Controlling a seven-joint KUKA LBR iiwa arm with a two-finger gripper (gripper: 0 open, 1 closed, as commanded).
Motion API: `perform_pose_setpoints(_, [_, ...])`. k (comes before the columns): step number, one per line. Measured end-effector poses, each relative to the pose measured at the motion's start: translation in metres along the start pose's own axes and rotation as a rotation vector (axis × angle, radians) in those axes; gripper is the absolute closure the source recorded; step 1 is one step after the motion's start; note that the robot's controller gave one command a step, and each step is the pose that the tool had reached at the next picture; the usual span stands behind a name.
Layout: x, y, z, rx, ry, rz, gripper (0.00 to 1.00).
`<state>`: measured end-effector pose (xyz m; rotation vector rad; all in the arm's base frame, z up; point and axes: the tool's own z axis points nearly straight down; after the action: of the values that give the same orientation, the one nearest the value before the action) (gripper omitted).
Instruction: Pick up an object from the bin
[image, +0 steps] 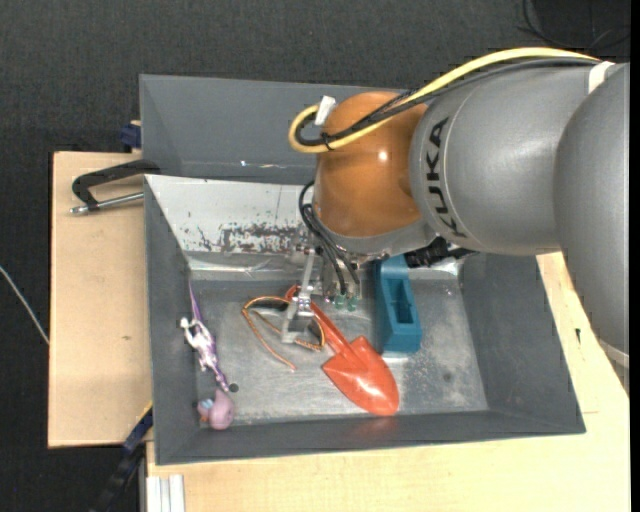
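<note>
My gripper (297, 326) reaches down to the bin floor near the middle, under the orange wrist cover. Its tip stands at the handle end of a red-orange toy shovel (361, 376), whose blade points toward the front right. A thin copper-coloured wire loop (262, 318) lies just left of the tip, touching or nearly touching it. A blue rectangular block with a slot (399, 306) stands right of the gripper, close to the shovel's handle.
A pink-and-purple toy wand with a round pink end (207, 360) lies along the left wall, reaching into the front left corner. The big grey arm covers the bin's back right part.
</note>
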<state>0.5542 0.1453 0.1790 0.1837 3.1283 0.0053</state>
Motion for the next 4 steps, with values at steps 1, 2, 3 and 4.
perform_pose_setpoints(1, [0.003, 0.012, 0.051, 0.0, 0.002, -0.123, 0.0])
perform_pose_setpoints(2, [-0.039, -0.024, 0.101, -0.003, -0.006, -0.214, 1.0])
perform_pose_setpoints(3, [-0.039, -0.024, 0.101, -0.003, -0.006, -0.213, 1.0])
perform_pose_setpoints(4, [-0.029, -0.022, 0.048, 0.002, 0.008, -0.227, 1.0])
